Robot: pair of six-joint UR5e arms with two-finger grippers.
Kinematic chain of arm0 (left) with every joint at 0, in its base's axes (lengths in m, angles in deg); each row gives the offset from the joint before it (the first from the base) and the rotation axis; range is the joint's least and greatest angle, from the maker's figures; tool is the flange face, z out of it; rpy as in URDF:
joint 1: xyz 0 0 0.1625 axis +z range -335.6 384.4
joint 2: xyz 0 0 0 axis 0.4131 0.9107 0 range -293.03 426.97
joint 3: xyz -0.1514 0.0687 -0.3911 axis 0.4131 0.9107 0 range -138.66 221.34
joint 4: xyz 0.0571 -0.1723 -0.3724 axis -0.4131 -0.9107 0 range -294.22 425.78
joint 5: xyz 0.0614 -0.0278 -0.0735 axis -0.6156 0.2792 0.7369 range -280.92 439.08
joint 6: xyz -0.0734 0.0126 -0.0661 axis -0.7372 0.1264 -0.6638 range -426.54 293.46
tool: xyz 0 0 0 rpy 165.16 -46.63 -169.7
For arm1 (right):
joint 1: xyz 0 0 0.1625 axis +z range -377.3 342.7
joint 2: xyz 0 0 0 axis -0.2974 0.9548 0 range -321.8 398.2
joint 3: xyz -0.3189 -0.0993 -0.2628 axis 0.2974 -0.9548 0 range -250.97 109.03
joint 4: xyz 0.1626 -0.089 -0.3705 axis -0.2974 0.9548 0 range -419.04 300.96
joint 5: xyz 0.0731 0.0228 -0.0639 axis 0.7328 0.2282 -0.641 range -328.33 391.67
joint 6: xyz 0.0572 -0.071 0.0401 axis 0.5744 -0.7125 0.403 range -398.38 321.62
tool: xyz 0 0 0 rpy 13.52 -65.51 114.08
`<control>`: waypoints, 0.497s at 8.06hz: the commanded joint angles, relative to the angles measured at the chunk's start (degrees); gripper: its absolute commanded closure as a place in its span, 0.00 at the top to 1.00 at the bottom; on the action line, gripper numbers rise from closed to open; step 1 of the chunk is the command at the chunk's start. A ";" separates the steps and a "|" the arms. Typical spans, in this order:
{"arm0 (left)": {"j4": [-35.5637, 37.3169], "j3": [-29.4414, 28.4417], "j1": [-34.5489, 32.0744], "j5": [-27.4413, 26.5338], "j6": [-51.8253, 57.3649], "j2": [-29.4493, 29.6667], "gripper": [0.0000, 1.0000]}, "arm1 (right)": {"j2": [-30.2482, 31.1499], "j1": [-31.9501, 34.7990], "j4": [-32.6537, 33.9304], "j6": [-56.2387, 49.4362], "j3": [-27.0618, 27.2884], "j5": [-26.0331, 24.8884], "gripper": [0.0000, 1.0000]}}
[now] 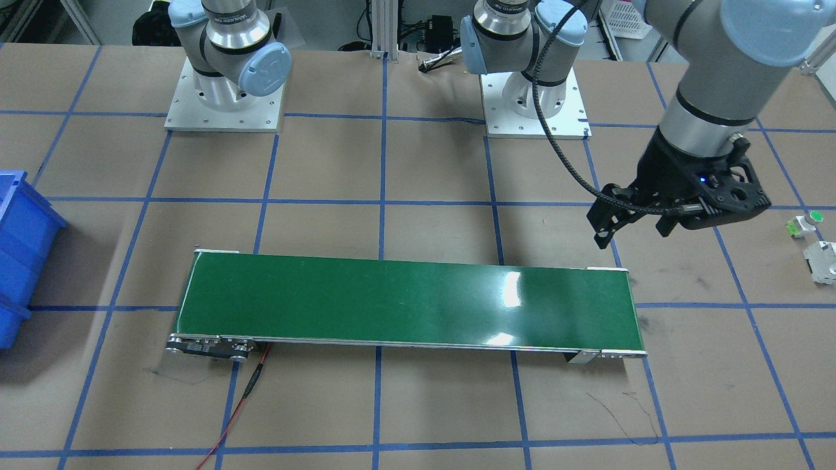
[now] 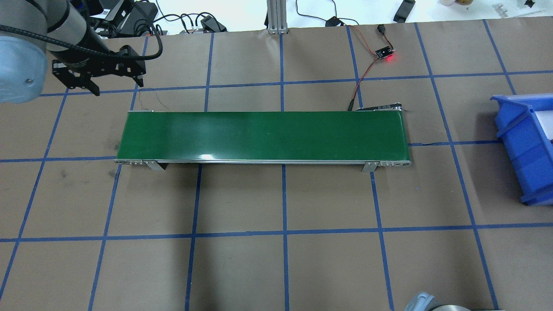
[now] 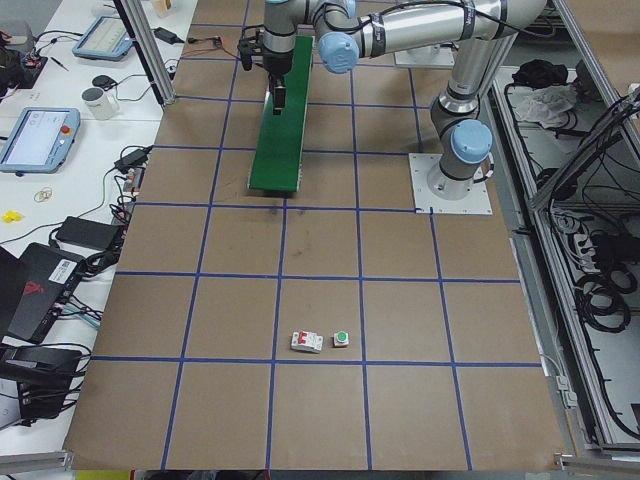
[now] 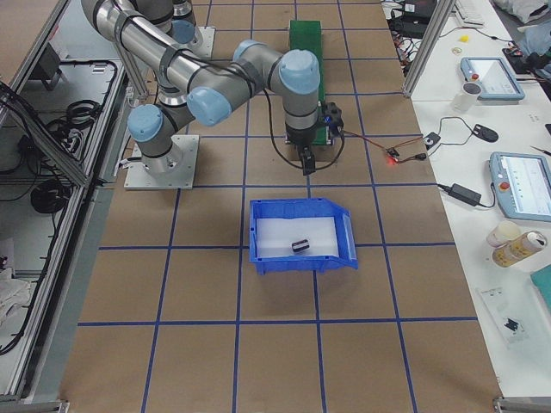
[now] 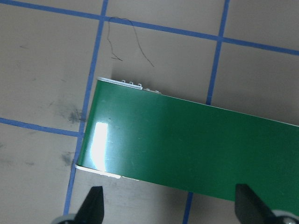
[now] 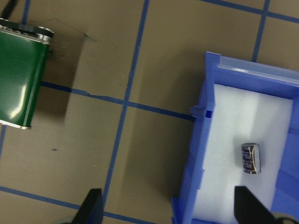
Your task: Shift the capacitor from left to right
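The capacitor point(image 6: 250, 158), a stubby dark cylinder with a pale end, lies on the white floor of the blue bin point(image 6: 198, 158). It also shows in the exterior right view point(image 4: 300, 246), inside the bin point(image 4: 301, 261). My right gripper point(image 6: 169, 207) is open and empty, above the table between the conveyor's end and the bin. My left gripper point(image 5: 168, 207) is open and empty above the green conveyor belt's point(image 5: 187, 144) left end. It also shows in the overhead view point(image 2: 116, 84).
The green conveyor point(image 2: 263, 136) runs across the table's middle. A white part with a green cap point(image 1: 806, 222) and a white-grey blocky part point(image 1: 823, 261) lie on the robot's far left. A sensor with a red light point(image 2: 386, 54) and its wire lie behind the belt.
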 commanded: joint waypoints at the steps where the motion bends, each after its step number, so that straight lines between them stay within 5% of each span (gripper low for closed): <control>1: -0.59 0.48 -3.83 -0.39 -2.72 -0.73 1.00 | 4.54 13.71 -7.50 11.71 -3.37 -0.56 1.00; 4: -0.07 0.39 -4.00 -0.39 -2.81 -0.73 1.00 | 8.41 31.92 -10.77 32.09 -3.55 -0.73 1.00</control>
